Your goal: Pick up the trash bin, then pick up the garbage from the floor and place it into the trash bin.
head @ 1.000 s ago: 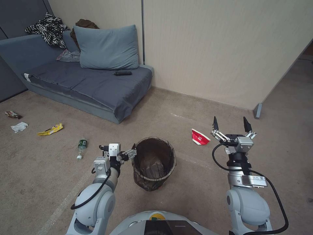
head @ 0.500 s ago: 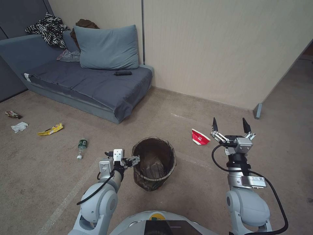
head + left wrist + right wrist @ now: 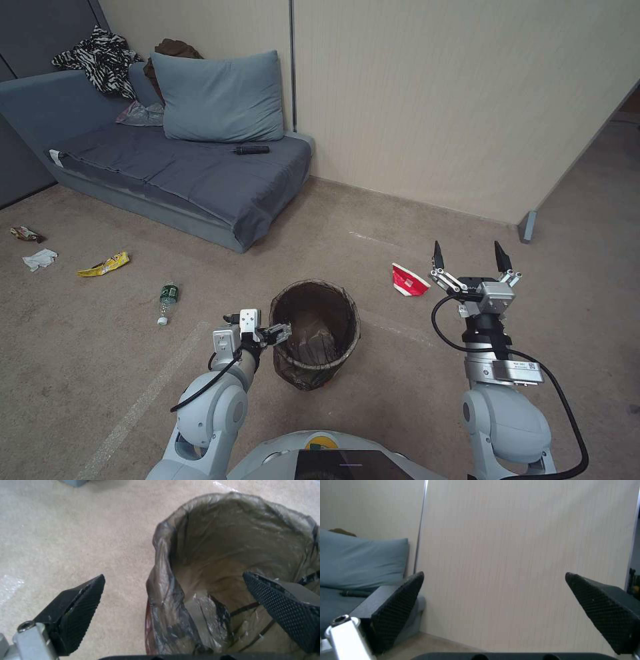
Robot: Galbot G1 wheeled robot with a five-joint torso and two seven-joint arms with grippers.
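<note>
Left end effector (image 3: 280, 329) nearer dark-lined trash bin (image 3: 347, 320)

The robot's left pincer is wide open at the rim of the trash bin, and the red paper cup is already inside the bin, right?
Not quite. The red paper cup lies on the floor beside the open right pincer, as the head view shows. The left pincer is open at the trash bin rim.

Carpeted home lounge: sofa (image 3: 180, 167), pillow (image 3: 220, 97).
</note>
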